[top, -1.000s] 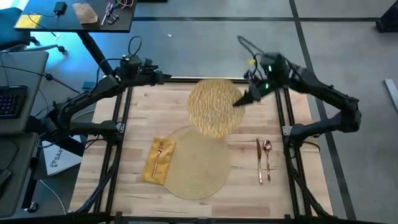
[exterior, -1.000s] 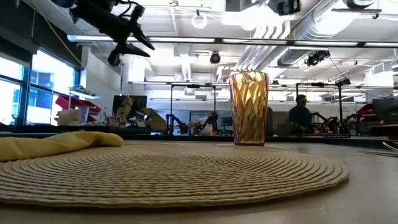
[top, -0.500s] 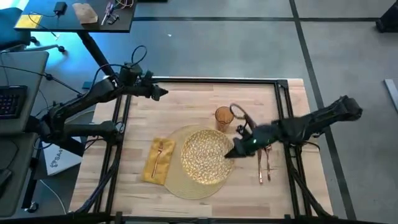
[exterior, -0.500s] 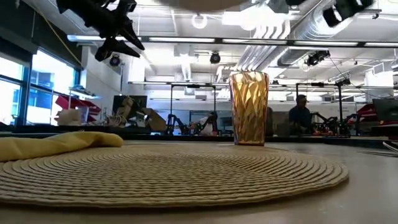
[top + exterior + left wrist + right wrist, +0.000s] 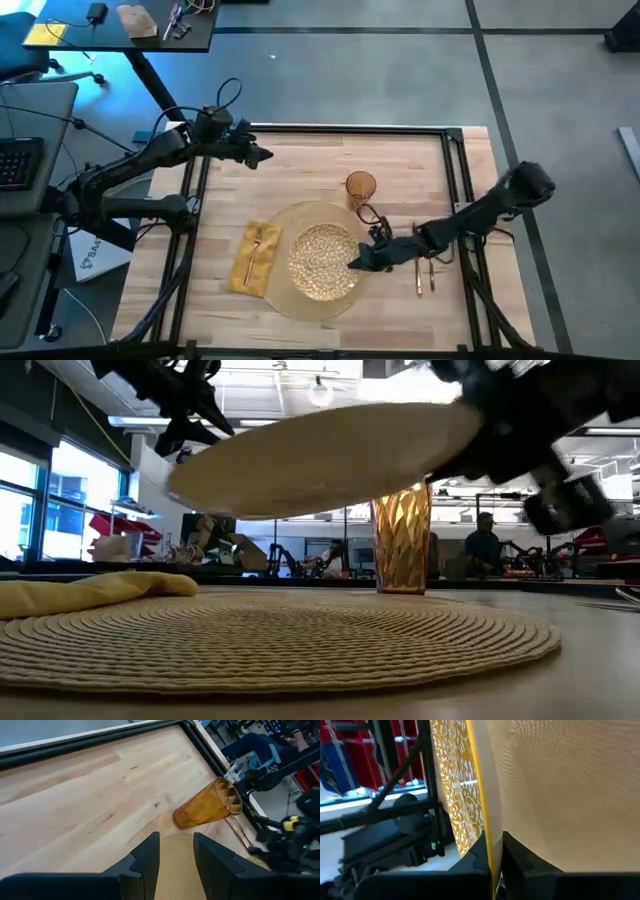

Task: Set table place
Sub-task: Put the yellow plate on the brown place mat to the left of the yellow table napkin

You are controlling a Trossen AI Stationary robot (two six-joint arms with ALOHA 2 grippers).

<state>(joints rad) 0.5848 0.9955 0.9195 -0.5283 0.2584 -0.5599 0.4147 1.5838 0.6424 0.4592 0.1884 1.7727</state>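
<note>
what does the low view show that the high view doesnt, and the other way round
Only the low view shows the plate is still in the air, tilted, with a clear gap above the placemat, plus the room and a seated person behind.

Only the high view shows the plate's gold speckled face, the fork on the napkin, the cutlery right of the mat, and the left tool hovering over the table's far left.

Both show the right tool gripping the plate's rim, and the amber glass upright.

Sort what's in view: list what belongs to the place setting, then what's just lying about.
Place setting: placemat, plate clamped by the right gripper and held above the mat, amber glass, yellow napkin, cutlery.

Lying about: keyboard and the small dark desk with its clutter, off the table.
</note>
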